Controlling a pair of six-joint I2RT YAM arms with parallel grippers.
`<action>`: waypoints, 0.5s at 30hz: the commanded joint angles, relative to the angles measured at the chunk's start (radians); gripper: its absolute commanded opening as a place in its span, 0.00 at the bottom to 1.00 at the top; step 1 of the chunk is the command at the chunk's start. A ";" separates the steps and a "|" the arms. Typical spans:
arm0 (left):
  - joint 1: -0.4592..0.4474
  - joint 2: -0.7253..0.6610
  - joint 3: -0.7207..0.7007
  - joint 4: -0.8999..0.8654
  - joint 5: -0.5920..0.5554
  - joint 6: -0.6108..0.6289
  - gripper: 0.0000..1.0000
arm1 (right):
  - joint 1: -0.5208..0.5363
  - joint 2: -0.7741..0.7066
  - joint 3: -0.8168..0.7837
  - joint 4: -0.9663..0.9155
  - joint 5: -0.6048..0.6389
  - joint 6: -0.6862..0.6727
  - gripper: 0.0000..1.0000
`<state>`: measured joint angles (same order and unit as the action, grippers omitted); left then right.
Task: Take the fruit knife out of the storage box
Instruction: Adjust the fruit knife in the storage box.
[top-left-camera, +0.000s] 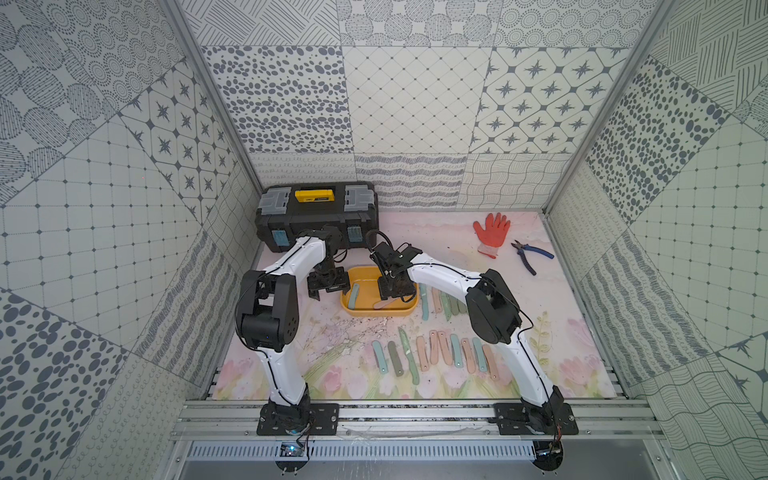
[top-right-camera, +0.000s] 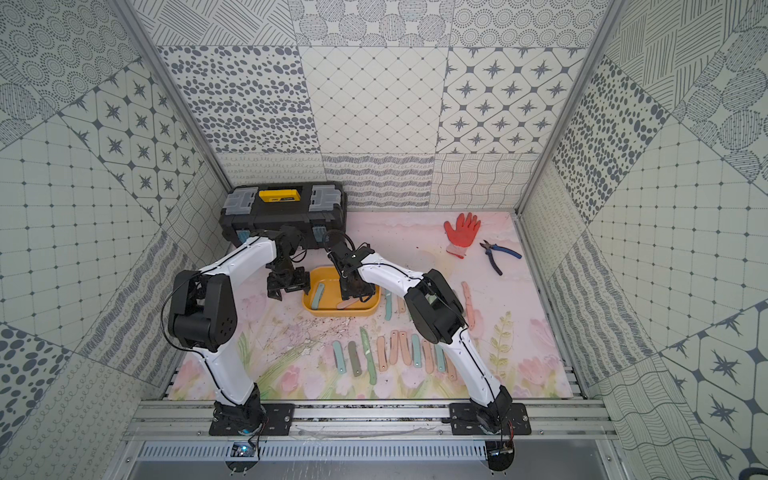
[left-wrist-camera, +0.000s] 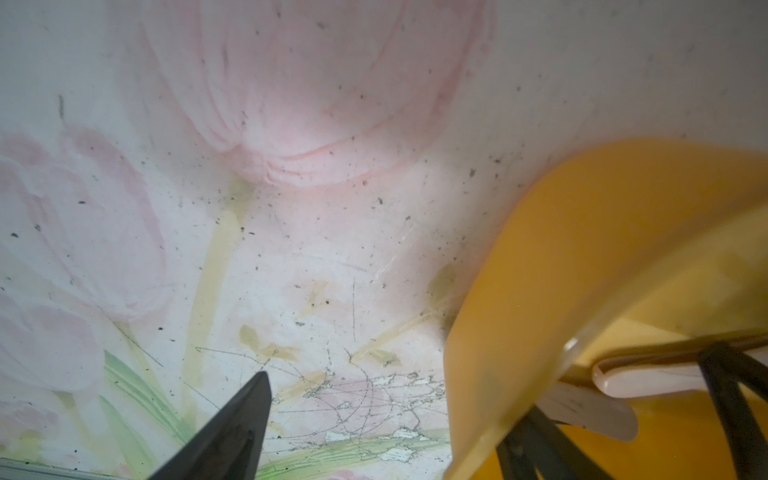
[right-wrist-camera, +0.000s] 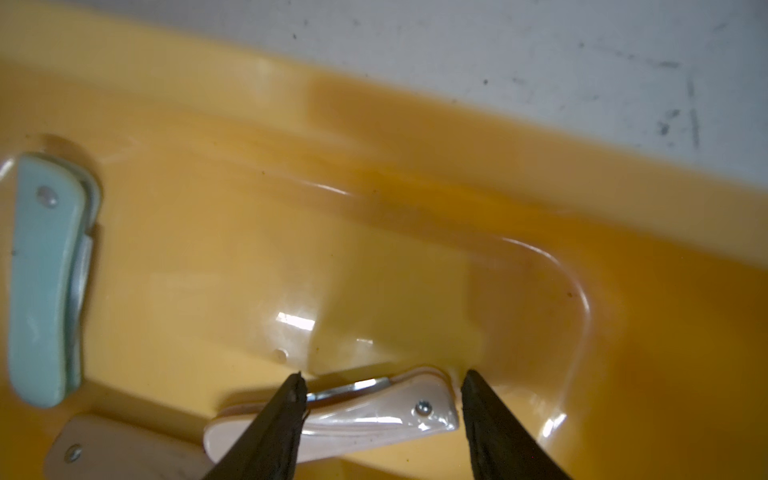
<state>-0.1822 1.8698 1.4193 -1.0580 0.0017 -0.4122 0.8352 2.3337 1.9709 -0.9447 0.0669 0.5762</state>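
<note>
The yellow storage box (top-left-camera: 376, 314) (top-right-camera: 340, 312) sits mid-table. Inside it lie a teal folded fruit knife (top-left-camera: 354, 297) (right-wrist-camera: 41, 282), a pale pink one (right-wrist-camera: 374, 411) (top-left-camera: 384, 304) and a cream one (right-wrist-camera: 104, 453). My right gripper (right-wrist-camera: 382, 376) (top-left-camera: 390, 293) reaches down into the box with its jaws open. One finger crosses the pink knife's middle and the other stands just past its screw end, with a small gap. My left gripper (left-wrist-camera: 399, 392) (top-left-camera: 328, 295) is open at the box's left end (left-wrist-camera: 540, 291). One finger (left-wrist-camera: 249, 415) is outside the wall, the other inside.
A black toolbox (top-left-camera: 318, 216) with a yellow handle stands behind the box. A red glove (top-left-camera: 491, 232) and blue-handled pliers (top-left-camera: 530, 253) lie at the back right. Several folded knives (top-left-camera: 436, 353) lie in rows on the floral mat, in front of and right of the box.
</note>
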 joint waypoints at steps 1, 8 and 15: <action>0.004 -0.008 0.017 -0.018 -0.002 -0.014 0.80 | -0.003 0.055 0.044 -0.004 -0.012 0.004 0.53; 0.004 -0.008 0.015 -0.017 -0.003 -0.014 0.81 | -0.007 0.072 0.102 0.036 0.001 -0.027 0.35; 0.004 -0.018 0.015 -0.012 -0.005 -0.013 0.81 | -0.020 -0.003 0.080 0.129 0.028 -0.066 0.32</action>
<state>-0.1822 1.8694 1.4193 -1.0580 0.0017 -0.4122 0.8238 2.3829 2.0495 -0.8829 0.0711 0.5323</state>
